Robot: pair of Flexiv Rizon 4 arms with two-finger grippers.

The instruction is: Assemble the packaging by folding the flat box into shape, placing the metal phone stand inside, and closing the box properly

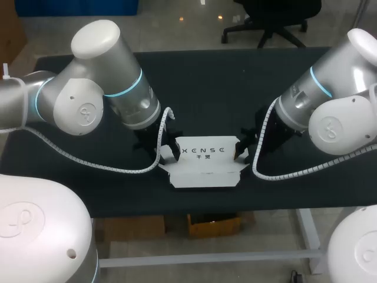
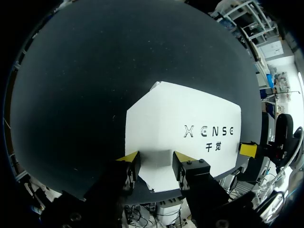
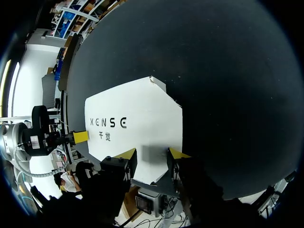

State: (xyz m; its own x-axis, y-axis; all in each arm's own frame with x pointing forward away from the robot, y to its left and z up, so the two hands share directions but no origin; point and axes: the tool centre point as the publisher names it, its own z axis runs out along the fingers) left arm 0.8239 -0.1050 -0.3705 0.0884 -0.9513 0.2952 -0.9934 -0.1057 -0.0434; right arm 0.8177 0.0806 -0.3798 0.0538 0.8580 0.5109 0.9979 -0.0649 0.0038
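Dark tabletop [image 1: 206, 82], flat white box [image 1: 203, 168] at centre; left gripper [image 2: 154, 164] open, straddling box's left end; right gripper [image 3: 151, 159] open astride right end. Best: pinch both ends evenly, raise together, no creasing.

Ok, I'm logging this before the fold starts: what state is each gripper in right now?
Left gripper: open, fingertips apart at one end of the flat box, holding nothing.
Right gripper: open, fingertips apart at the box's other end, holding nothing.

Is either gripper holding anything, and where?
Nothing looks gripped: left gripper and right gripper stand open over opposite ends of the white box.
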